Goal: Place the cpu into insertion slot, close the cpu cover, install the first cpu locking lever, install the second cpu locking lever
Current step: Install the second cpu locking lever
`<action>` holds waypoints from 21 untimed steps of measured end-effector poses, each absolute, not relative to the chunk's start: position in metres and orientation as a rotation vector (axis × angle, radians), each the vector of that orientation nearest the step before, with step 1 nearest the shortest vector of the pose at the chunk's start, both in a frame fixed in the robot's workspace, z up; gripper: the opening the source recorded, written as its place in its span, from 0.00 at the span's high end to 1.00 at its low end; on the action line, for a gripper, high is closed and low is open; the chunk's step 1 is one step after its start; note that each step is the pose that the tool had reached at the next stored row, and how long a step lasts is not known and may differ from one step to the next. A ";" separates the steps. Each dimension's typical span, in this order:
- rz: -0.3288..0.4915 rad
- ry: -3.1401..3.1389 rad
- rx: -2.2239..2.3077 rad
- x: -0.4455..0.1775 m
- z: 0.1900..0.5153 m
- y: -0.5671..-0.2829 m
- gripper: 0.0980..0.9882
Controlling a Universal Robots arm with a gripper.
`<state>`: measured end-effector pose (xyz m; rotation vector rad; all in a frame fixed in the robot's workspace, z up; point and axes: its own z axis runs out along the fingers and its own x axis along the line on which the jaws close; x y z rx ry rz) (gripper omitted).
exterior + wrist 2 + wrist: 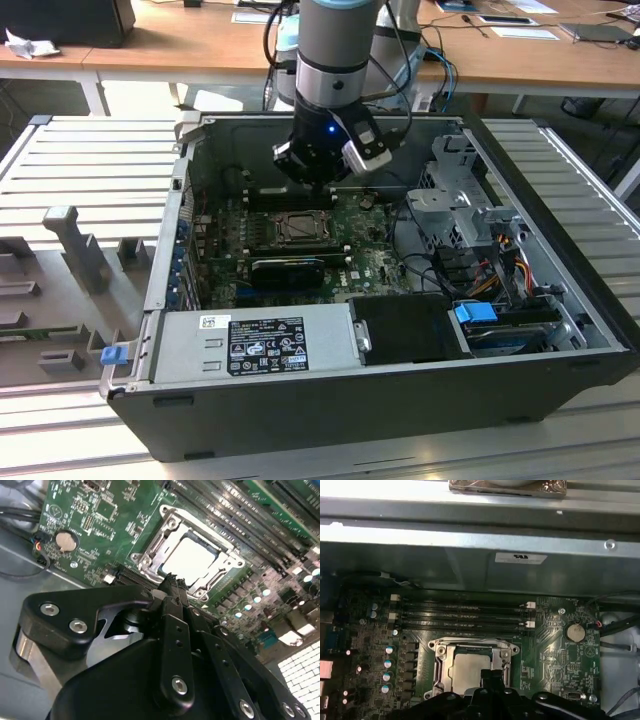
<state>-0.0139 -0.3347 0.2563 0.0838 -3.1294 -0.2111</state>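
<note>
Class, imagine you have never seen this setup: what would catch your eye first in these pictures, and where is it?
First, the robot arm reaching down into the open computer case, its gripper hanging just above the green motherboard. Next, in both wrist views, the silver-grey cpu lying in its socket, framed by the cpu cover, near the fingertips.

I count one cpu [468,669], one cpu cover [472,645] frame, one coin battery [575,631], four memory slots [462,617].
</note>
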 end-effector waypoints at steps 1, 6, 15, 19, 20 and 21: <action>-0.212 -3.128 0.084 -0.014 0.254 -0.336 0.99; -0.211 -3.126 0.083 -0.014 0.244 -0.351 0.99; -0.214 -3.121 0.083 -0.014 0.241 -0.378 0.99; -0.218 -3.121 0.085 -0.022 0.241 -0.381 0.99; -0.221 -3.120 0.086 -0.028 0.240 -0.382 0.99; -0.222 -3.120 0.086 -0.032 0.240 -0.382 0.99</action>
